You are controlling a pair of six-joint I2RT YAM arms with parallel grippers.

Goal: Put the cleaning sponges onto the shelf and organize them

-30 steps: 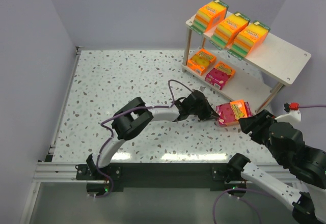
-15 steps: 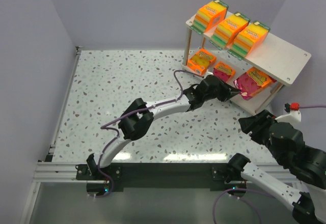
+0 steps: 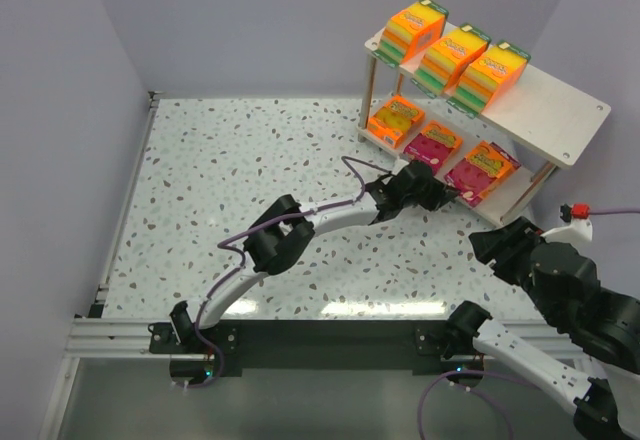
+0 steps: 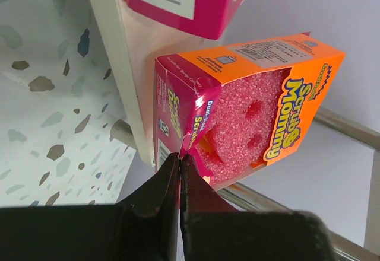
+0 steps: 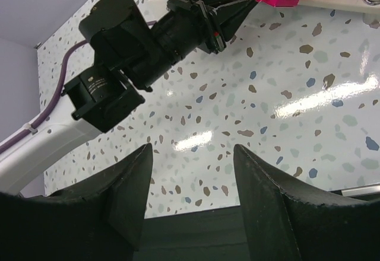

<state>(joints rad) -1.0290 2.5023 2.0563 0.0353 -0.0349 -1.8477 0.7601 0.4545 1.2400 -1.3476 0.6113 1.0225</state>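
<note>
The shelf [image 3: 560, 115] stands at the back right. Three thick orange sponge packs [image 3: 453, 55] sit in a row on its top board. On the lower board lie a flat orange pack [image 3: 396, 120], a magenta pack [image 3: 432, 145] and a pink-and-orange pack [image 3: 482, 170]. My left gripper [image 3: 446, 192] is shut on the near magenta edge flap of that last pack [image 4: 249, 107], which rests at the lower board's edge [image 4: 127, 77]. My right gripper [image 3: 500, 248] is open and empty, raised at the front right; its fingers [image 5: 124, 196] hang above the floor.
The speckled white floor [image 3: 250, 180] spreads left of the shelf. Lilac walls close the back and both sides. The left arm [image 5: 130, 53] stretches across the floor in front of the right wrist camera. A metal frame rail [image 3: 300, 335] runs along the near edge.
My left gripper has lifted the pink-and-orange pack off the floor and carried it up and right onto the lower board, beside the magenta pack. The right arm has not moved.
</note>
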